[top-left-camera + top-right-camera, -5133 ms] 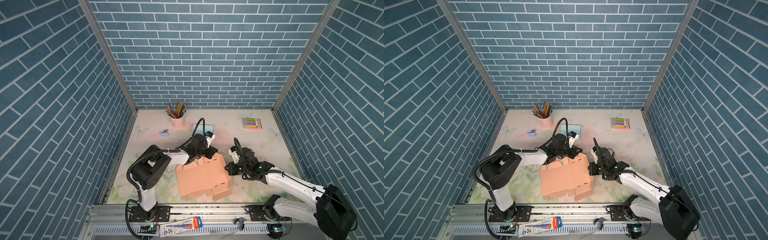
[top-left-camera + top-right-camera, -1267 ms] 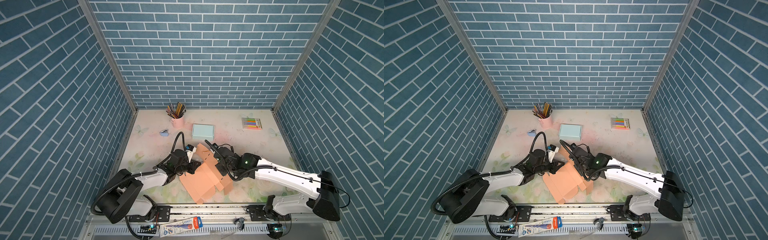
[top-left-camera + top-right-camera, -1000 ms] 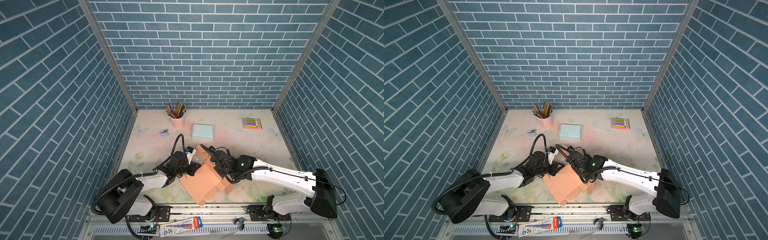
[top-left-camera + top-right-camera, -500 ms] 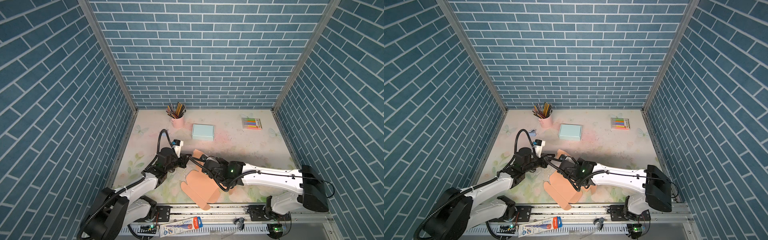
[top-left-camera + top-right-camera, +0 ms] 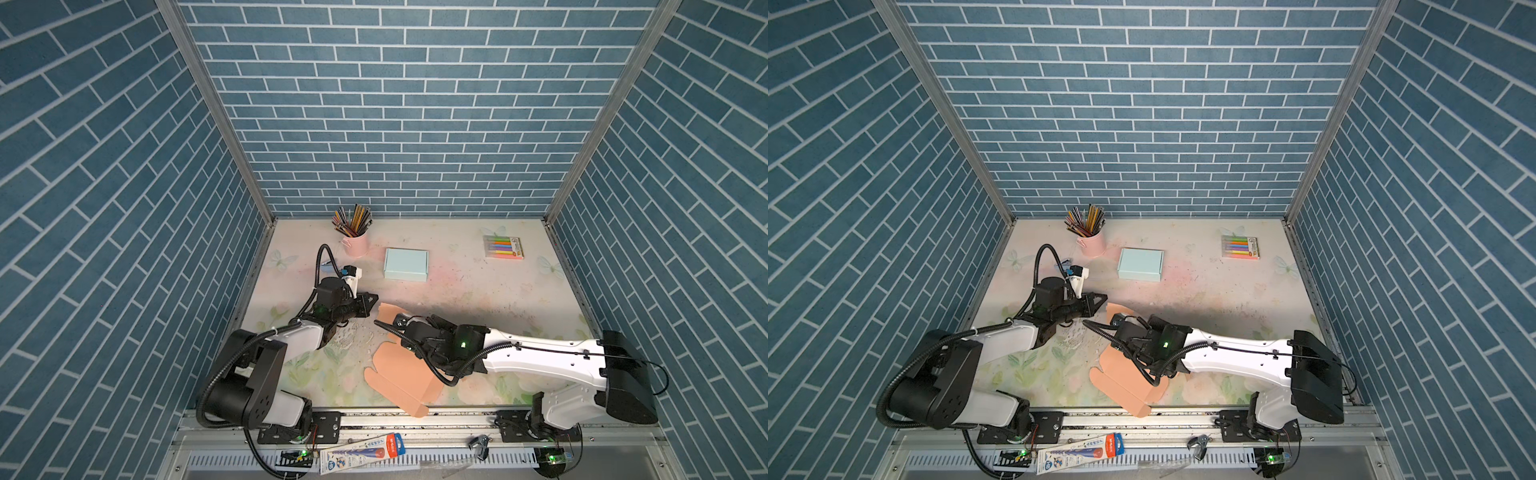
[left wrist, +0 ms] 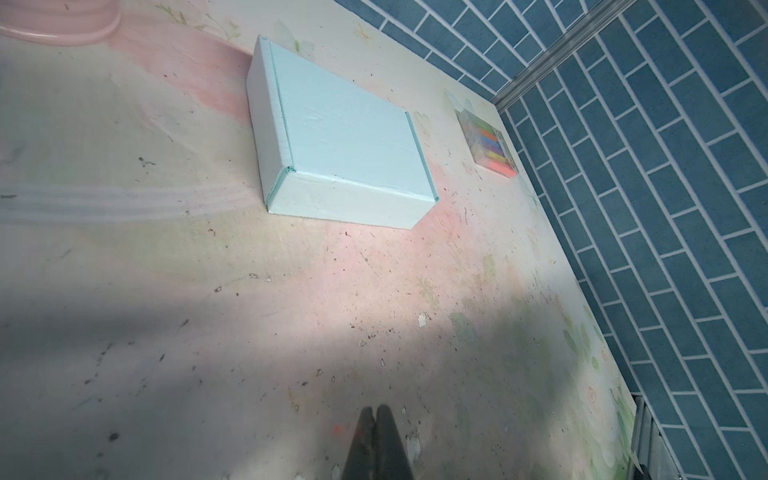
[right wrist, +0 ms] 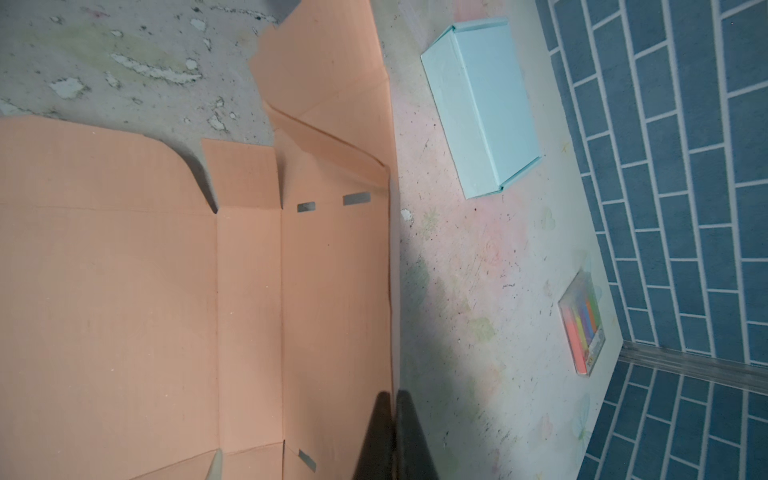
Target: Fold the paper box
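Our left gripper [image 5: 374, 297] has drawn back off the orange cardboard box blank [image 5: 399, 374], now lying unfolded at lower centre by the table [image 5: 332, 386] front edge, and hovers closed and empty, while our right gripper [image 7: 393, 399] pinches the blank's raised flap [image 5: 388, 312].

Peach paper box [image 5: 399, 374], pale-blue carton [image 5: 405, 264], pink cup [image 5: 354, 246], floral tabletop [image 5: 478, 291], blue-brick walls [image 5: 395, 104].

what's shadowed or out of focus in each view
left wrist view: a broad soft shadow lies on the table; the shut left gripper is a dark blur, the light blue box crisp. right wrist view: the orange paper box is evenly lit, the right gripper dark and soft. both top views: sharp, with a shadow on the table beyond the right arm.
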Robot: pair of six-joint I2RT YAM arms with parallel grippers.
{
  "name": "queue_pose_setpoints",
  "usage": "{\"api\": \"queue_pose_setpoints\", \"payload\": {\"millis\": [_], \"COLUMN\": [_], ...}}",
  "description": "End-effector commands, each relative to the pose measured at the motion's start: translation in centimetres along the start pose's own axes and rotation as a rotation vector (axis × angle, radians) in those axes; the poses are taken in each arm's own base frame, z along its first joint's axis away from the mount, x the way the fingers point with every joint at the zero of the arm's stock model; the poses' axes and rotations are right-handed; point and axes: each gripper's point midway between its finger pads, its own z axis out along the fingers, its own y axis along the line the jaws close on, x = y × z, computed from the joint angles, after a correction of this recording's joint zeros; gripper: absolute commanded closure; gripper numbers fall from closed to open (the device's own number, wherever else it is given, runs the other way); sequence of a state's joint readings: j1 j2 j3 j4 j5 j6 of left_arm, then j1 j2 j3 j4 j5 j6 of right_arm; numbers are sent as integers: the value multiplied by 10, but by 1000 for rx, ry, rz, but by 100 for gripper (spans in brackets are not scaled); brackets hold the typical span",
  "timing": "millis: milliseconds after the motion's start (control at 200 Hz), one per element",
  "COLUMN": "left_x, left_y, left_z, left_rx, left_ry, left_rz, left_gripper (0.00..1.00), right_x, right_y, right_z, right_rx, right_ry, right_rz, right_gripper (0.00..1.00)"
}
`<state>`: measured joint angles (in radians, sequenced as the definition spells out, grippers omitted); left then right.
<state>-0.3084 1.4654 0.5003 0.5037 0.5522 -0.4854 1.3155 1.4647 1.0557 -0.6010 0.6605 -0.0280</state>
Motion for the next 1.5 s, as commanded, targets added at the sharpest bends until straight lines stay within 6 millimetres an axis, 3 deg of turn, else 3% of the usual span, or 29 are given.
{"api": "queue_pose_setpoints", "payload": {"millis": [0, 335, 870, 1110, 1355, 1495], "left_x": [-9, 8, 51, 66, 84, 97], "left_y": [-14, -31, -59, -65, -76, -80], "left_z": [6, 13, -2, -5, -11, -19], "left_rx": [92, 170, 214, 238, 275, 280], "left_ry": [-12, 31, 77, 88, 92, 75], "left_rz": [41, 67, 77, 103, 147, 185], "left_gripper": [99, 95, 94, 93, 86, 72], "right_x": [-11, -18, -5, -6, -11, -12], "right_y": [-8, -8, -16, -17, -10, -8], "right_z": [0, 12, 28, 22, 17, 16], "right_rx": [60, 92, 166, 179, 185, 177], "right_ry": [-36, -51, -34, -116, -176, -197], "right_rz": [-51, -111, -157, -148, -188, -196], "right_gripper": [100, 100, 100, 100, 100, 100]}}
